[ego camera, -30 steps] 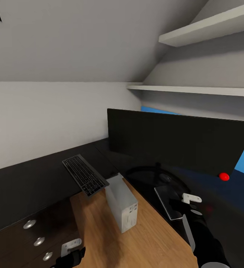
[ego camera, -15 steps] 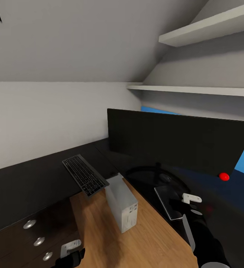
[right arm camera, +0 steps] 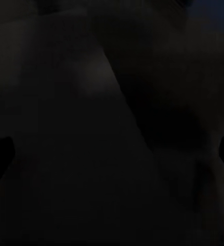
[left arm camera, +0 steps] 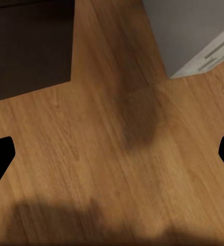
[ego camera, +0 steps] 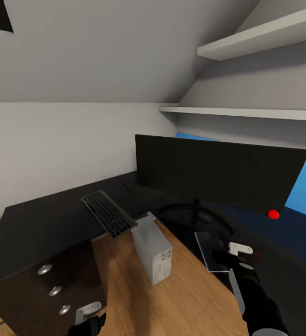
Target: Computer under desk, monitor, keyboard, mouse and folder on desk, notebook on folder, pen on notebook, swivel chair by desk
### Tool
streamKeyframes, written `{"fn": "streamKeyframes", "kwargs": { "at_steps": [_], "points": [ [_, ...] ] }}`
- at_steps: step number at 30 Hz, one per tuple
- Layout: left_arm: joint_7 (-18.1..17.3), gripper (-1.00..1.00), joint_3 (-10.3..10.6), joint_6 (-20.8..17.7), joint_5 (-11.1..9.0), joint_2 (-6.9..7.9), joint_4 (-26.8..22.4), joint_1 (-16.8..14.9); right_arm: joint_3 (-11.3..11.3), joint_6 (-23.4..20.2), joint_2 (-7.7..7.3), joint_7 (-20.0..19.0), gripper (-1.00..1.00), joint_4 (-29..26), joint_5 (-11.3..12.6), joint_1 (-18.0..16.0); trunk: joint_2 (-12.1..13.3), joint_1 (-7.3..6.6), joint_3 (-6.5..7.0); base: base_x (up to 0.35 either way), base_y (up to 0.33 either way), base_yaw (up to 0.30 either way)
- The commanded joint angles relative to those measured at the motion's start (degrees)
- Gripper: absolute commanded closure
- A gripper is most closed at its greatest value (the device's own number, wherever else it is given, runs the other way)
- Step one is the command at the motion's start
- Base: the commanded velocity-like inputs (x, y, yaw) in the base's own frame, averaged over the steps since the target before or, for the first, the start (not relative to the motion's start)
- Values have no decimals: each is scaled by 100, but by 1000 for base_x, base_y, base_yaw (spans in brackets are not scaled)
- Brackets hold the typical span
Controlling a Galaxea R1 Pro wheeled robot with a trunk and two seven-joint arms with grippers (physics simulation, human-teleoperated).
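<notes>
This is a room in a home, up under a slanted roof, set up for computer work: a black worktop (ego camera: 41, 224) holds a monitor (ego camera: 218, 175) and keyboard (ego camera: 108, 213), white shelves (ego camera: 246, 112) hang above a wood floor (ego camera: 181, 298)

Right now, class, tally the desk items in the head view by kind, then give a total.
Monitor: 1
Keyboard: 1
Notebook: 1
Drawer knobs: 3
Total: 6

Soft, even, shadow-poor rendered light (right wrist view almost black, featureless).
</notes>
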State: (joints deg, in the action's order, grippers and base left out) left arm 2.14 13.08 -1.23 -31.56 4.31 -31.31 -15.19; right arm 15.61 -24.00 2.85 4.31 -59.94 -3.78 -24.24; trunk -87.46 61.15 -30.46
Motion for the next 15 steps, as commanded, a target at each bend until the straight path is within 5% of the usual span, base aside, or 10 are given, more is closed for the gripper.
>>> {"fn": "streamKeyframes", "kwargs": {
  "at_steps": [1, 15],
  "points": [
    [23, -100, 38, -14, -53, 9, -10, -2, 12, -34, 5, -1, -100, 230, -35, -1, -3, -1, -7, -57, 0, 0],
    [23, -100, 44, -16, -52, 4, -7, -2, 12, -34, 5, 1, -100, 236, -37, -1, -3, -1, -7, -16, 0, 0]
  ]
}}
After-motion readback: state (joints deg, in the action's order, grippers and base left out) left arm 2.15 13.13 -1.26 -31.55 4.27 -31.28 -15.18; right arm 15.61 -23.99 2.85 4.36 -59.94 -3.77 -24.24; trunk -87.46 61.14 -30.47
